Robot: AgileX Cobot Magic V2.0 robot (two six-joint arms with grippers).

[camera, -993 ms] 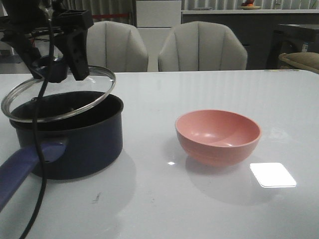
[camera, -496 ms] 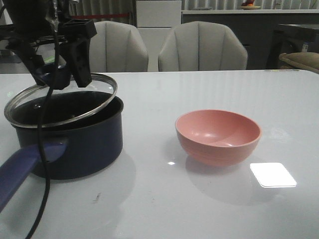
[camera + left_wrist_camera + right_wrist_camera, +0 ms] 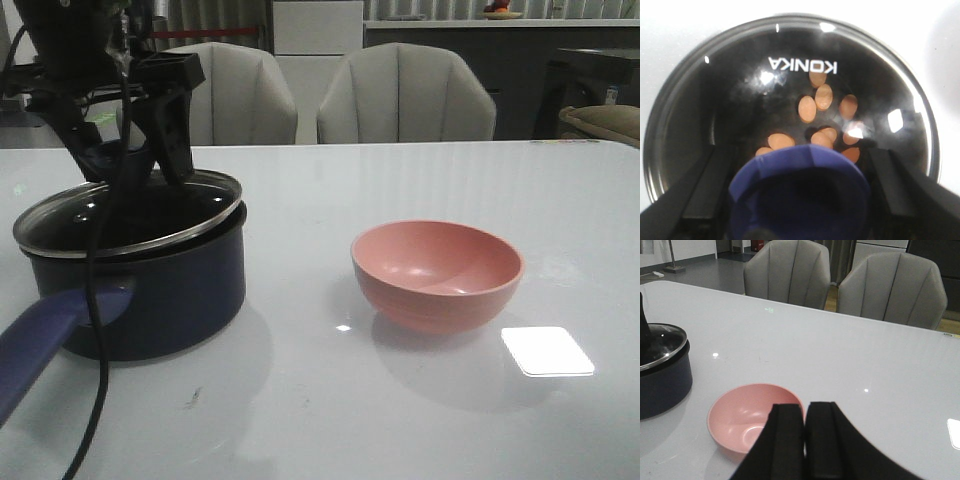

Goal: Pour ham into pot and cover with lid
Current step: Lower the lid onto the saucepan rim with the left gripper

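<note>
Lid: the round glass lid with metal rim (image 3: pixel 130 215) is seated on the dark navy-blue saucepan (image 3: pixel 150 290), slightly tilted.
Left gripper: the left gripper (image 3: pixel 800 200) is clamped on the lid's dark blue knob (image 3: pixel 800 192).
Ham: small orange chunks (image 3: pixel 815 107) are seen through the glass, inside the saucepan.
Right gripper: the right gripper (image 3: pixel 805 440) is closed, holding nothing, held back from the pink round bowl (image 3: pixel 437 273).
Surface: the white surface (image 3: pixel 400 400) carries saucepan and bowl, well apart.
</note>
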